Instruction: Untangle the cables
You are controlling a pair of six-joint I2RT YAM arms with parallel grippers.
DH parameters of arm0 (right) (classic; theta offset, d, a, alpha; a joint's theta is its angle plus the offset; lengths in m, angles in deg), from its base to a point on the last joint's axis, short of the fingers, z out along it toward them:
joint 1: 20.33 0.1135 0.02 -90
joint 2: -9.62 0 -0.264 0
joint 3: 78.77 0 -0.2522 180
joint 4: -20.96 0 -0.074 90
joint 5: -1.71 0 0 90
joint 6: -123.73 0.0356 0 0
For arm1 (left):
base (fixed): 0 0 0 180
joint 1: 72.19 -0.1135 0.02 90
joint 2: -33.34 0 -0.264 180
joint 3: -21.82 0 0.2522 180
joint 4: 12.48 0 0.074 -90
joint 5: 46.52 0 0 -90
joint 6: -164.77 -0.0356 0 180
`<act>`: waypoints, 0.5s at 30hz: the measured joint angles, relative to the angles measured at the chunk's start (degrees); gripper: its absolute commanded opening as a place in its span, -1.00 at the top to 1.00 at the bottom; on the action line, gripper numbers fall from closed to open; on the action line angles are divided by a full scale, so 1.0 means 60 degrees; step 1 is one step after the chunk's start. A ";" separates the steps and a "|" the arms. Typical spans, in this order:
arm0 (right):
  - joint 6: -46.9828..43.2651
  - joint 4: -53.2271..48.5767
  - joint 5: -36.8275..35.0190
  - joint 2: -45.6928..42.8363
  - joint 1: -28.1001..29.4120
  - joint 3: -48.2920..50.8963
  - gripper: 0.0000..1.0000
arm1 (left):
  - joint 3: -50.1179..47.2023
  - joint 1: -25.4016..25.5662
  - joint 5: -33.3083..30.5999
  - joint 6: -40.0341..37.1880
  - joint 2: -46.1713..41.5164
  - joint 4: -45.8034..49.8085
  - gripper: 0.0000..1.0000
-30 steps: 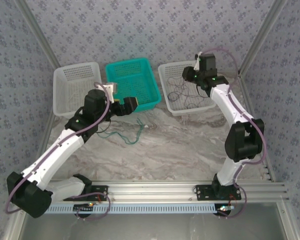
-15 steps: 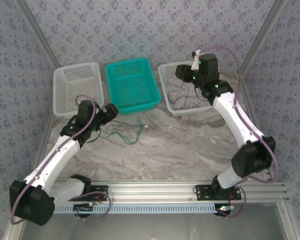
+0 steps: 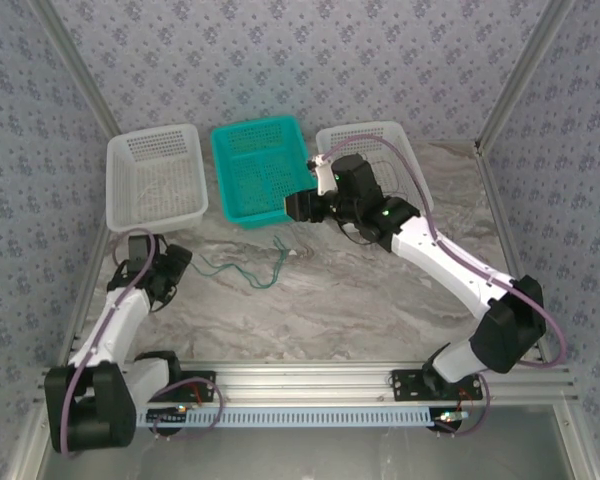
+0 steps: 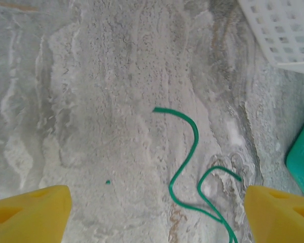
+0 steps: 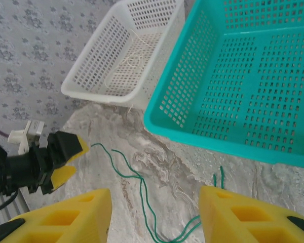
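Step, as I read it: grab the green cable (image 4: 196, 135) off the table (image 3: 380, 300) and pull its strands apart. R pincer (image 5: 153, 202) hangs over the cable's mid section, fingers half open, nothing in them. L pincer (image 4: 156, 202) is wide and empty, low over the table w/ the cable's left end just ahead of it, not touching.

How to do it well, imo:
- Wire is very thin and lies flat, so the fingers need to go right down to the table before closing. Closing early = miss.
- Aim for a bend, not a straight run; a curve gives more to bite across.
- One pincer per end/strand, well apart, then draw away slowly. Limp wire drags, and a fast pull may tighten a crossing.
- R arm stretches across in front of the teal basket (image 5: 185, 86); hold the wrist off its rim on the way down.

Cable look: bright green, hair-thin, limp, wavy S-curves. Runs from near L pincer rightwards to bare green tips near the teal basket's front edge. R wrist view shows two green runs side by side for a stretch, then loose tips further right; can't tell if that's one wire doubled back or two. Crossings too small to read. A pale wire (image 5: 127, 62) lies in the left white basket (image 5: 99, 96), apart from the green one.
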 measured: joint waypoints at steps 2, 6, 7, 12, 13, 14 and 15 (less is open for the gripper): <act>0.0000 0.0000 0.0004 0.0015 0.0000 0.0000 -0.02 | 0.0135 -0.0058 0.0262 0.0000 0.0696 -0.0299 -0.78; -0.0004 -0.0044 0.0000 0.0015 0.0000 -0.0004 -0.02 | 0.0517 -0.0106 0.0441 0.0015 0.1774 -0.0805 -0.71; -0.0004 -0.0062 -0.0007 0.0015 0.0000 -0.0004 -0.02 | 0.0590 -0.0131 0.0437 0.0015 0.1967 -0.0943 -0.68; -0.0004 -0.0069 -0.0025 0.0000 0.0000 -0.0004 -0.02 | 0.0892 -0.0237 0.0397 -0.0007 0.2878 -0.1504 -0.32; -0.0004 -0.0080 -0.0055 -0.0007 0.0000 -0.0004 -0.02 | 0.0958 -0.0240 0.0404 -0.0047 0.3064 -0.1574 -0.19; -0.0004 -0.0091 -0.0062 -0.0018 0.0000 -0.0004 -0.03 | 0.1009 -0.0240 0.0408 -0.0058 0.3217 -0.1643 -0.07; -0.0004 -0.0106 -0.0084 -0.0025 0.0000 -0.0004 -0.03 | 0.1071 -0.0240 0.0448 -0.0102 0.3399 -0.1708 0.08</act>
